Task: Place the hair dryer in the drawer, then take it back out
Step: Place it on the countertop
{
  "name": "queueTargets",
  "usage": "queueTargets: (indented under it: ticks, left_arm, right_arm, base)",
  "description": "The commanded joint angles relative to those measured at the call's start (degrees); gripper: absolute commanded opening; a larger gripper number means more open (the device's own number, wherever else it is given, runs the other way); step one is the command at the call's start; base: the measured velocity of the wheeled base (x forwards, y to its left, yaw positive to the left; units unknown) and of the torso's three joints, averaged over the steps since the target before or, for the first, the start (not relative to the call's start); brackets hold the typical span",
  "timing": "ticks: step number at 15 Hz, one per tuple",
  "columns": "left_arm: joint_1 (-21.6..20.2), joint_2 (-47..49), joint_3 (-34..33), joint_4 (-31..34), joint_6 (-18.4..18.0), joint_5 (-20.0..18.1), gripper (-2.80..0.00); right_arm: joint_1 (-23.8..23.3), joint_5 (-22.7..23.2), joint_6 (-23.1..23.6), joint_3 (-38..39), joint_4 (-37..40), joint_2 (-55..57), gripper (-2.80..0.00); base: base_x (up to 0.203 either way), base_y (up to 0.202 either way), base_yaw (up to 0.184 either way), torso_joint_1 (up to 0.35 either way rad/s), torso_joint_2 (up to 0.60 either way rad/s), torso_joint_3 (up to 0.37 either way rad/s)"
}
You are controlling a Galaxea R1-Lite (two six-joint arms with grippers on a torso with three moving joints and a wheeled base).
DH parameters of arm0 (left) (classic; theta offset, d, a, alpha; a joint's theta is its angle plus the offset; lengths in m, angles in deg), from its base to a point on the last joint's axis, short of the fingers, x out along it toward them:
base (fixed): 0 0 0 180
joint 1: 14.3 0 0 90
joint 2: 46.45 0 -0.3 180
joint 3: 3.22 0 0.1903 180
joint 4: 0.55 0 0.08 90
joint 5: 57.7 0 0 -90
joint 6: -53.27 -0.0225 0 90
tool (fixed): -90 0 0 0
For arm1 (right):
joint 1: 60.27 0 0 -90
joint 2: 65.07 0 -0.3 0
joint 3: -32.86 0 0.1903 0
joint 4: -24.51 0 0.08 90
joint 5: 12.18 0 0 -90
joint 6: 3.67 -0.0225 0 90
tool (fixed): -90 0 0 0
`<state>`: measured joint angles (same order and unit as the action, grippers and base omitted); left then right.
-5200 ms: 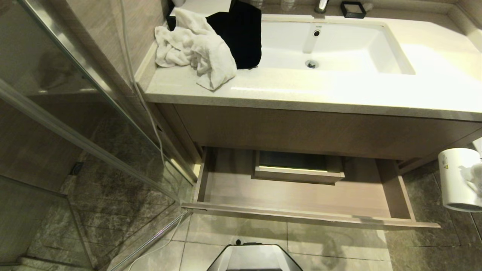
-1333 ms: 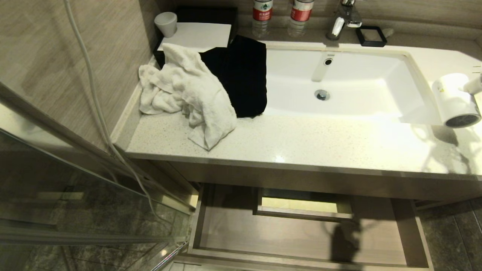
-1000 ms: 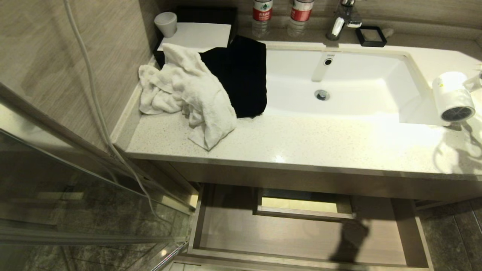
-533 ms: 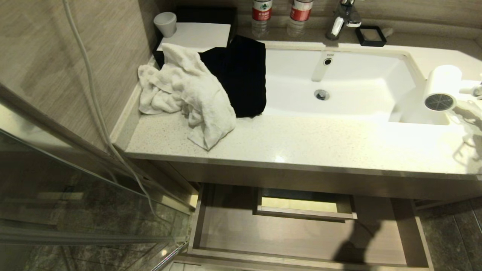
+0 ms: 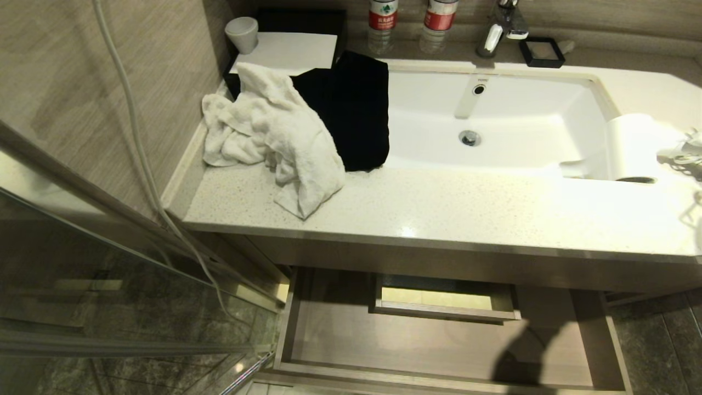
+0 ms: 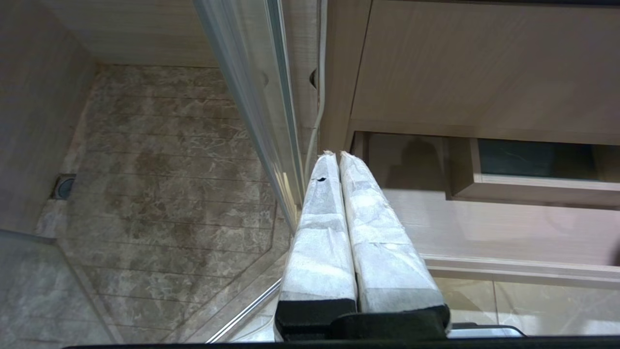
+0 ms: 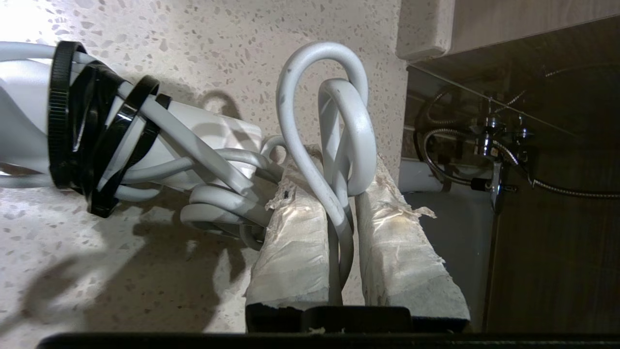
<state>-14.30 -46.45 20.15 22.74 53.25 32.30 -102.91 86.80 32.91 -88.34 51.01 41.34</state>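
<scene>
White hair dryer [image 5: 630, 147] lies on its side on the countertop [image 5: 439, 203] at three o'clock. Right gripper [image 7: 334, 194] clenches its cord [image 7: 334, 121]; left gripper [image 6: 337, 155] is closed, empty.

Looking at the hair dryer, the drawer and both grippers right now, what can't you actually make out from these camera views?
- Head view: the hair dryer is washed out by glare; whether it rests on the countertop cannot be told.
- Head view: the drawer front is cut off by the frame edge.
- Right wrist view: the right gripper clamps the cord; the barrel lies outside the frame.
- Left wrist view: the left gripper hides the floor behind it.
</scene>
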Motion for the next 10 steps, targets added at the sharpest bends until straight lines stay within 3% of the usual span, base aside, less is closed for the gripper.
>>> queueTargets:
  ticks: [1,6,10]
  left_arm:
    - [0.0,0.0,0.0,0.0,0.0,0.0,-2.80]
    - [0.0,0.0,0.0,0.0,0.0,0.0,-2.80]
    - [0.0,-0.1,-0.1,0.0,0.0,0.0,-2.80]
  right_arm:
    - [-1.5,0.1,0.9,-3.1,0.5,2.9,-2.80]
    - [-3.1,1.1,1.5,-9.0,-0.7,4.8,-2.80]
    - [-4.7,1.7,4.3,-2.4,0.0,3.6,-2.80]
  base:
    - [0.000,0.000,0.000,0.000,0.00,0.000]
    - [0.000,0.000,0.000,0.000,0.00,0.000]
    - [0.000,0.000,0.000,0.000,0.00,0.000]
